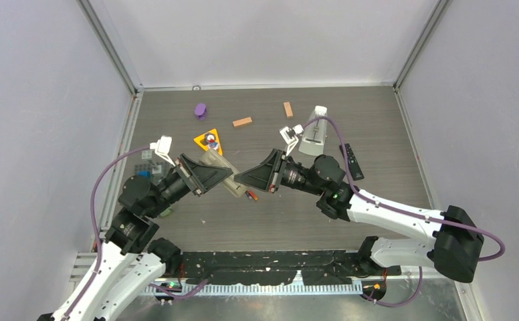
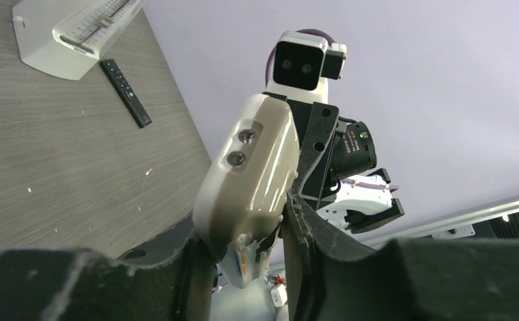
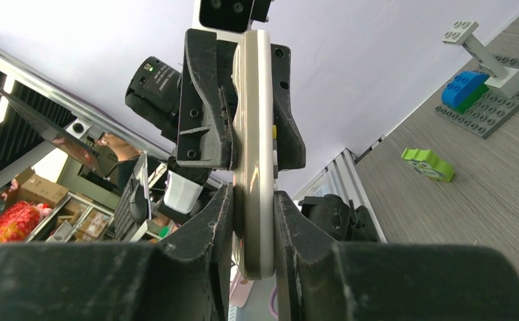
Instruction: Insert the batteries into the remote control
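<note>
The left hand was part open around one end of the white remote. The right hand was clenched on the other end. The two hands faced each other over the middle of the bench with the remote between them, up off the wood. From the right wrist, the remote showed edge-on, squeezed between the right hand's dark fingers low down, with the left hand's fingers around it higher up.

From above, a tiny red-orange battery showed just by the near end of the white remote. I could not tell if it touched the remote or lay on the bench.

A thin black remote lay flat on the bench to the right, beside a grey-white box. Farther back lay two orange-brown blocks, well apart from each other. A purple piece sat at the back left, and a yellow triangle lay near the far end of the white remote. A small green toy sat on the wood on the left side, close to a grey brick plate.
</note>
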Robot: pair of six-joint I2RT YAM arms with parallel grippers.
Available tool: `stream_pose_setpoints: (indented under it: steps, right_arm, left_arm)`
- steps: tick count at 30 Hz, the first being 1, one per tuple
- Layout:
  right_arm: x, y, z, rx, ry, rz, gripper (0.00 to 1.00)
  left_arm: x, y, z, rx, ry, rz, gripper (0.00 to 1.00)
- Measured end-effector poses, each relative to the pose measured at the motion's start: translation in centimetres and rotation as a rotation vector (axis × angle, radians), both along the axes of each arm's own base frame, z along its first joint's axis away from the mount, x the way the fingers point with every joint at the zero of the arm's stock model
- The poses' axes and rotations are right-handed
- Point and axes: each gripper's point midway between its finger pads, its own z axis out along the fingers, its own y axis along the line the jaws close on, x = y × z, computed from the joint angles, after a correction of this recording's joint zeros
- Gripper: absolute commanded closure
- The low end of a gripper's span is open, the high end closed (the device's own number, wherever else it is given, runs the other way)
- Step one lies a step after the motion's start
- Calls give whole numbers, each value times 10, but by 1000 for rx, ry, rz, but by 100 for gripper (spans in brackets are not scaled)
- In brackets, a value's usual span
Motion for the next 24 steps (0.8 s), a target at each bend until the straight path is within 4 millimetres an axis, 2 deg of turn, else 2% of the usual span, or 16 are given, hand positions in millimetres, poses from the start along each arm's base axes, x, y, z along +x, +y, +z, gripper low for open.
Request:
stream_pose_setpoints:
  steps: [3,5,7,9,10,11,13,14,16,20,24]
  right_arm:
    - [-2,0,0,-6,3,23,95]
    - [-2,-2,-6,-27,22,42,95]
    - [-1,-4,-9,-42,32,57,94]
    - [-2,-5,-8,-56,36,77,93]
    - [-3,-6,-6,-59,33,90,90]
    - [-5,-7,-5,-62,31,95,87]
    - [-8,-9,1,-53,21,111,70]
    - [-9,-10,5,-48,17,115,56]
    - [-8,-11,8,-41,15,109,40]
    - [-10,-7,2,-58,22,108,30]
    - [-13,-3,1,-53,23,100,31]
  left_arm:
    - [0,3,-1,24,-11,4,42]
    - [4,9,2,31,-26,33,44]
    - [5,14,2,38,-38,49,55]
    - [5,16,1,45,-42,52,77]
    - [4,15,1,45,-41,47,84]
    - [4,14,3,33,-36,36,91]
    - [1,11,12,5,-53,8,100]
    - [0,9,15,-6,-63,-4,100]
    - [2,7,19,-16,-76,-17,100]
    - [6,1,13,-15,-51,-41,100]
    - [10,1,6,-36,-23,-28,100]
